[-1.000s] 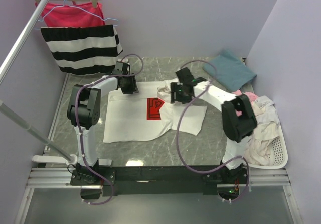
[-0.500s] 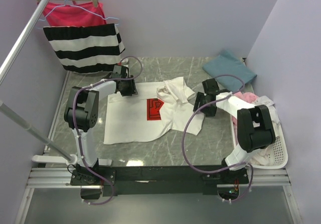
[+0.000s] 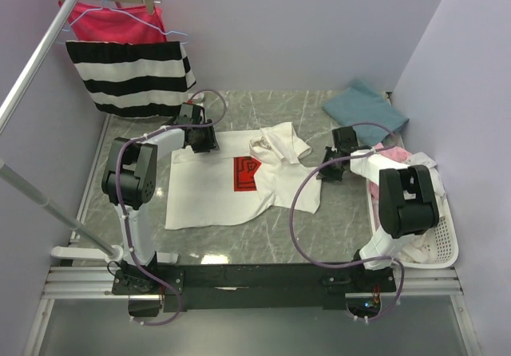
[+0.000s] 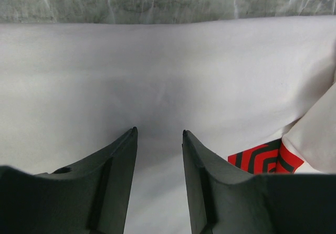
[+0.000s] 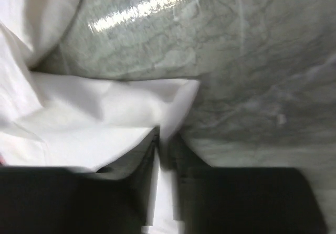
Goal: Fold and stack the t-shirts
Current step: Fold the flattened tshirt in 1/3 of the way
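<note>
A white t-shirt [image 3: 215, 192] with a red square logo [image 3: 245, 172] lies spread across the middle of the table, its upper right part bunched up [image 3: 278, 142]. My left gripper [image 3: 203, 142] hovers over its far left corner, open, with flat white cloth [image 4: 157, 76] under the fingers [image 4: 118, 166]. My right gripper [image 3: 326, 171] is at the shirt's right edge, jaws pinched on a fold of white cloth [image 5: 176, 105] that runs between them [image 5: 165, 135]. A teal t-shirt [image 3: 369, 110] lies at the back right. Pale t-shirts [image 3: 415, 212] fill a basket.
The white basket [image 3: 444, 248] sits against the right wall. A black-and-white striped garment [image 3: 128, 73] and a red one [image 3: 112, 22] hang on a rack at the back left, with its metal pole [image 3: 36, 61] slanting over the left side. Walls close in on three sides.
My right arm swung from the bunched cloth at the shirt's middle out to its right edge, and its jaws closed on the cloth there. The left gripper barely moved.
</note>
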`<act>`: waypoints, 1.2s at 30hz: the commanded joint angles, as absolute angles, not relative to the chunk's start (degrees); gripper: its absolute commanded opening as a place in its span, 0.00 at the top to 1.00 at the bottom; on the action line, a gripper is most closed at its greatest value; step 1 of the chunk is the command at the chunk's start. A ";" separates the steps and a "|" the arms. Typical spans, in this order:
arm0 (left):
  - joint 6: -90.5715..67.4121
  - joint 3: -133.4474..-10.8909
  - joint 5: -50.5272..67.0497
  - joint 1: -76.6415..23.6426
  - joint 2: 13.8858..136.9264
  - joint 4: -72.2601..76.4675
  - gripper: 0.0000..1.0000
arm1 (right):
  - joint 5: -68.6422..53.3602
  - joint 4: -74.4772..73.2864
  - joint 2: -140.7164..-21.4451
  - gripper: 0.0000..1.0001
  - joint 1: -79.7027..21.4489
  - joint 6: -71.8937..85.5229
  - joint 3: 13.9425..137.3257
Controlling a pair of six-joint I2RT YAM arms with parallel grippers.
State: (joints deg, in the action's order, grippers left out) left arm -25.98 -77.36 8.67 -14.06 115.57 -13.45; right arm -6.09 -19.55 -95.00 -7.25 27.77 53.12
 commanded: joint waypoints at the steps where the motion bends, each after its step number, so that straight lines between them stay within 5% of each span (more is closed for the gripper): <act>1: -24.96 -76.72 7.47 -13.62 115.66 -16.17 0.54 | -11.34 -14.59 -94.49 0.95 -5.98 27.69 52.21; 8: -24.96 -77.61 8.00 -13.36 116.54 -16.26 0.54 | -5.47 -20.20 -74.91 1.00 -8.25 32.07 42.72; 15: -24.96 -77.43 7.12 -13.27 117.07 -16.35 0.54 | 6.15 -43.55 -51.27 1.00 -19.41 46.90 40.96; 32: -25.75 -77.96 9.84 -14.06 117.60 -15.29 0.54 | 14.14 -78.74 -31.21 1.00 -55.28 91.66 38.06; 34: -25.49 -78.05 9.84 -14.32 117.86 -15.73 0.54 | 17.39 -79.11 -31.20 0.83 -55.28 92.46 38.93; 35: -25.40 -78.13 9.76 -14.33 117.86 -15.91 0.54 | 20.27 -77.36 -31.55 0.57 -55.28 91.59 39.81; 36: -25.31 -78.13 9.49 -14.41 117.86 -16.08 0.54 | 21.61 -72.91 -31.90 0.46 -55.28 89.41 40.34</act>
